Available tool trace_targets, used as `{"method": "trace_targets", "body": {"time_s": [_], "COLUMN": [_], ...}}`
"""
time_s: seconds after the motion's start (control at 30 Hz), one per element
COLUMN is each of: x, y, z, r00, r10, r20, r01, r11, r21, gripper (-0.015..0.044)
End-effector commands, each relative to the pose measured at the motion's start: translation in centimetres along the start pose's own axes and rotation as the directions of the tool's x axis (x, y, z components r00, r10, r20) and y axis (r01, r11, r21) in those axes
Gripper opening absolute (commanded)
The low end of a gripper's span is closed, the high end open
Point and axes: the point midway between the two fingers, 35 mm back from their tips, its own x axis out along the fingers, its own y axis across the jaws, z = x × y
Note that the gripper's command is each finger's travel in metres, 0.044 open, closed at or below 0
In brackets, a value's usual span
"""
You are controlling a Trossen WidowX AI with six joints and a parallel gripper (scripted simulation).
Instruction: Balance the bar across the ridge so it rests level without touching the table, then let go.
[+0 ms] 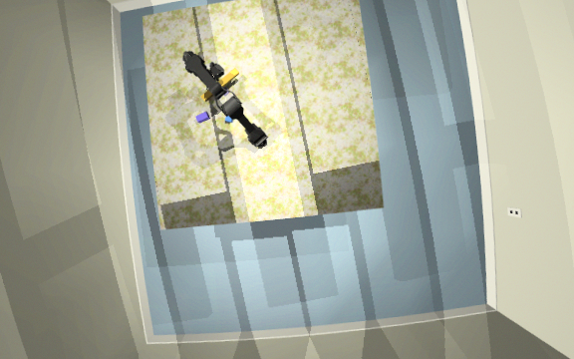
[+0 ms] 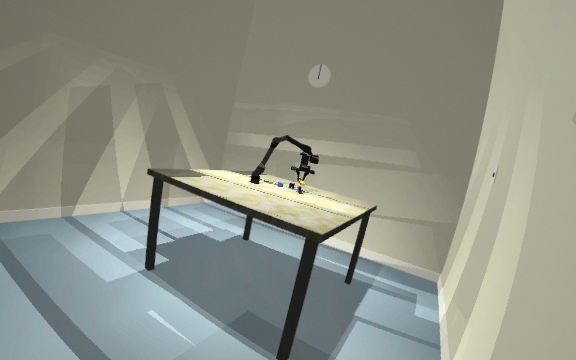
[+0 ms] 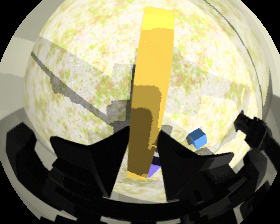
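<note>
My gripper (image 2: 301, 180) (image 3: 143, 131) is shut on the yellow bar (image 1: 229, 77) (image 2: 302, 183) (image 3: 153, 60), which runs lengthwise between the fingers in the wrist view. The arm covers part of the bar in the top view. A small purple piece, apparently the ridge, is mostly hidden under the arm beside the bar. Purple also shows beside the bar's lower end in the wrist view; I cannot tell whether it is the ridge or the loose block. Whether the bar touches the ridge is hidden, and its level is too small to judge.
A purple block (image 1: 202, 117) lies on the table (image 1: 337, 100) (image 2: 268, 205), left of the arm in the top view. A blue cube (image 1: 228, 120) (image 2: 280, 184) (image 3: 197, 138) lies close to the arm, right of the bar in the wrist view.
</note>
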Motion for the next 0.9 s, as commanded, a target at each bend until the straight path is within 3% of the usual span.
{"method": "trace_targets", "body": {"time_s": [0.0, 0.87], "x": [0.5, 2.6], "y": [0.0, -0.1], "z": [0.0, 0.1], "r00": [1.0, 1.0], "r10": [0.001, 0.001], "r20": [0.002, 0.002], "r01": [-0.001, -0.001], "r11": [1.0, 1.0], "r21": [0.005, 0.005], "gripper": [0.0, 0.0]}}
